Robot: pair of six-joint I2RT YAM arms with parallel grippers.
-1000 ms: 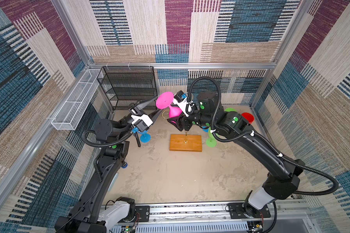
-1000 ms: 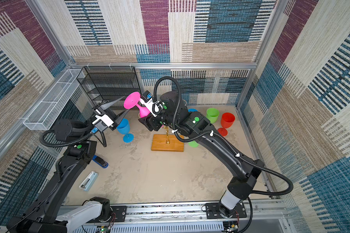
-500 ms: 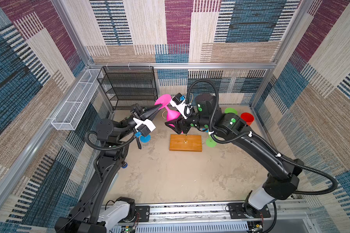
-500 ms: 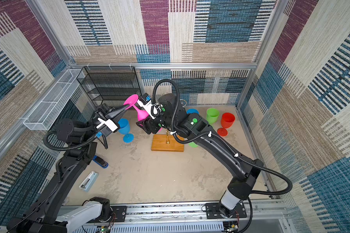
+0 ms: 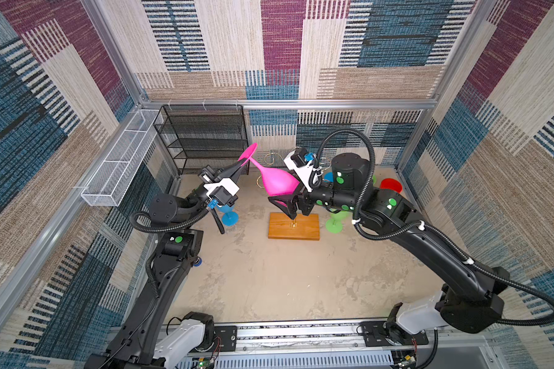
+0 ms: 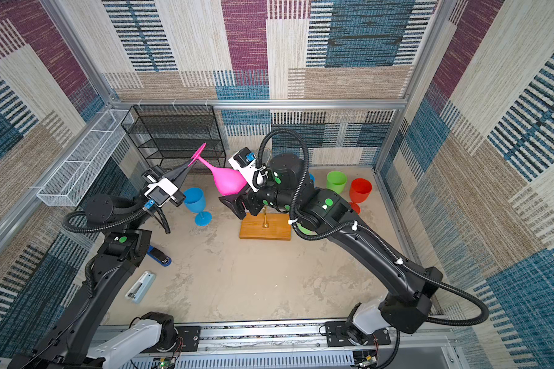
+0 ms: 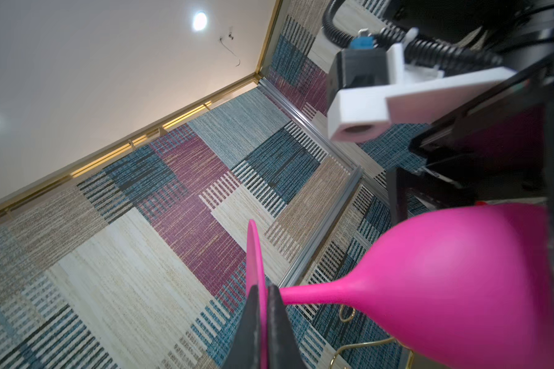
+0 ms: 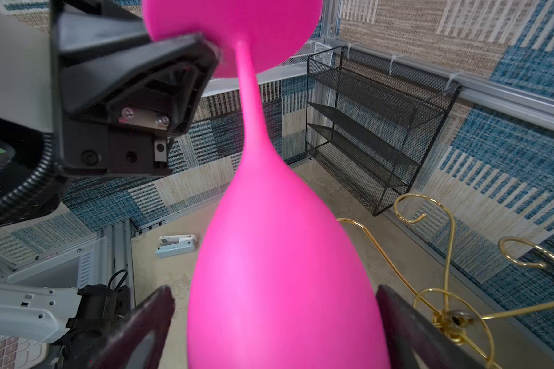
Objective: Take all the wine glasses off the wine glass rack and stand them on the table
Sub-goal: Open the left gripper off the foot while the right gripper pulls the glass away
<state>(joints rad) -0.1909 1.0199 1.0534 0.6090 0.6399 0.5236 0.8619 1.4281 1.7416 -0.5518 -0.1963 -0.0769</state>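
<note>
Aloft, left end effector (image 5: 243, 163) at wine glass (image 5: 277, 183)

Wine glass (image 5: 279, 183): hot pink, opaque, long stem, flat round foot. Off the wine glass rack (image 5: 293, 226), up in the air, tipped almost onto its side. Foot high toward back-left, bowl lower toward the middle. Foot pinched edge-on between the closed jaws of the left gripper (image 7: 262, 292). Bowl between the wide-spread jaws of the right gripper (image 8: 274, 306), gap showing on one side.

Rack: thin gold wire, central post, scroll-curled arms, rectangular orange-brown wooden base. Upright, base flat on the worktop (image 5: 269, 281), mid-scene. Below the bowl in both top views. In the right wrist view, curled arms just beside the bowl, apart from it.
</note>
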